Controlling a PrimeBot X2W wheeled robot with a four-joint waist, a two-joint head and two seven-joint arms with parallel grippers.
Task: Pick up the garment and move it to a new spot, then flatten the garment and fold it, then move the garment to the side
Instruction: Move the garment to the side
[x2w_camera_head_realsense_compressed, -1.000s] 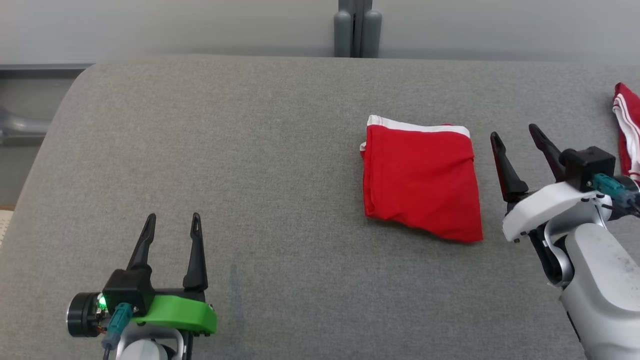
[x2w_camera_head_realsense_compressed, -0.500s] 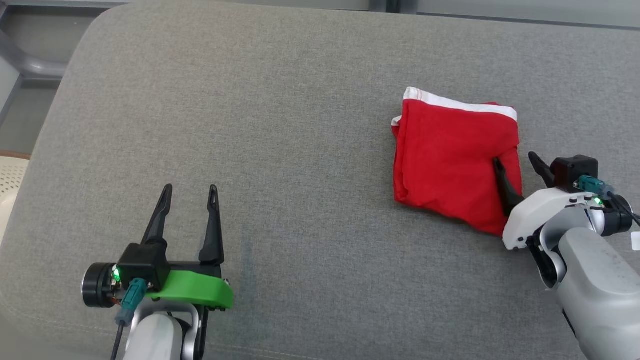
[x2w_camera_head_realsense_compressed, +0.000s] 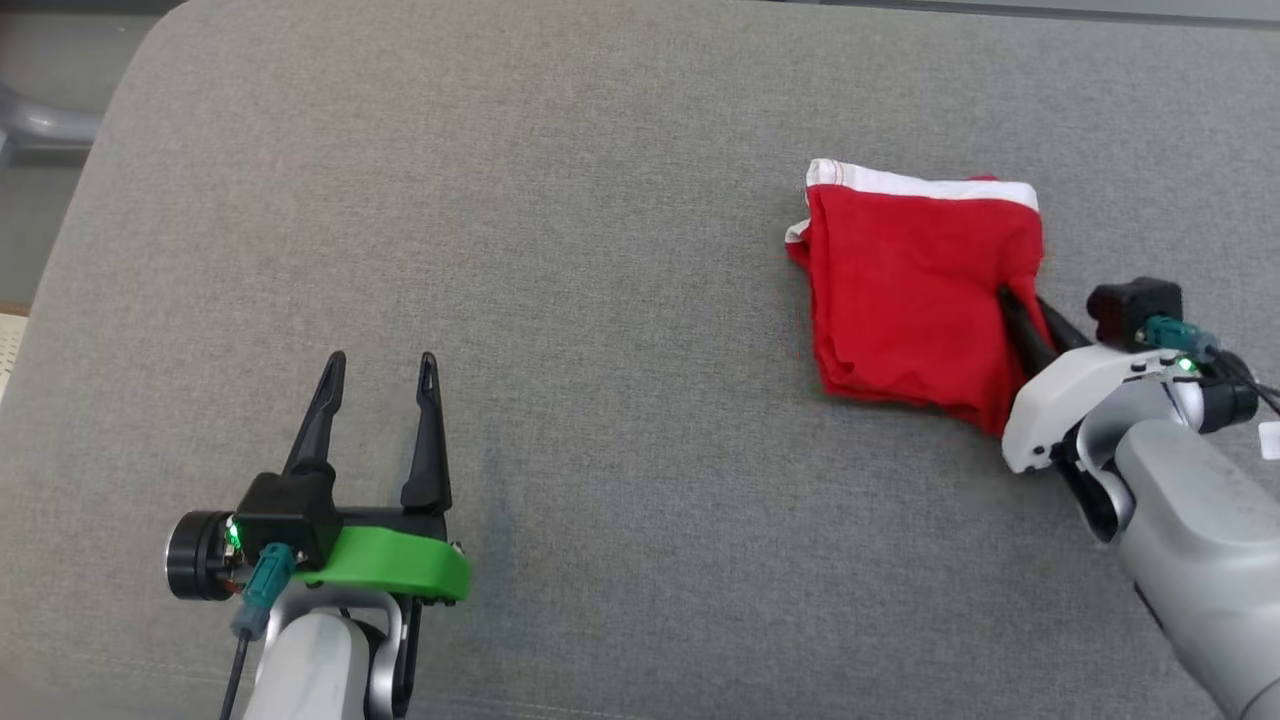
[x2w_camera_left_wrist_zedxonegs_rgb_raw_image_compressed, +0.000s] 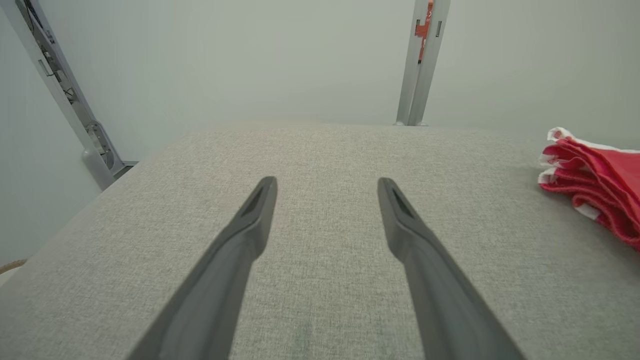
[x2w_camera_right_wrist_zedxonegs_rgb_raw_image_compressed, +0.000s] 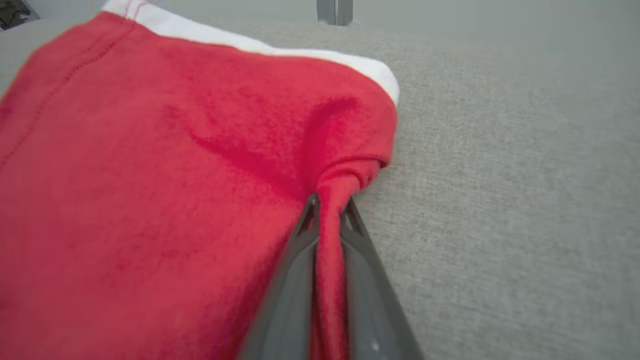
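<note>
The garment (x2w_camera_head_realsense_compressed: 915, 300) is a folded red cloth with a white band along its far edge, lying on the right part of the grey padded table (x2w_camera_head_realsense_compressed: 600, 200). My right gripper (x2w_camera_head_realsense_compressed: 1020, 300) is shut on a pinched fold at the garment's right edge. In the right wrist view the two fingers of the right gripper (x2w_camera_right_wrist_zedxonegs_rgb_raw_image_compressed: 330, 207) press a ridge of the garment's red cloth (x2w_camera_right_wrist_zedxonegs_rgb_raw_image_compressed: 150, 175) between them. My left gripper (x2w_camera_head_realsense_compressed: 380, 365) stands open at the lower left, far from the cloth. The left wrist view has the left gripper (x2w_camera_left_wrist_zedxonegs_rgb_raw_image_compressed: 325, 187) over bare table, with the garment (x2w_camera_left_wrist_zedxonegs_rgb_raw_image_compressed: 595, 170) at the right edge.
The padded table's rounded left edge (x2w_camera_head_realsense_compressed: 90, 200) drops off to the floor. Grey metal posts (x2w_camera_left_wrist_zedxonegs_rgb_raw_image_compressed: 422, 60) stand behind the table against a pale wall. Wide bare grey surface lies between the two grippers.
My right gripper moved onto the garment's right edge and shut on a fold of it. The head camera tilted down, so the whole view shifted. My left gripper stayed open.
</note>
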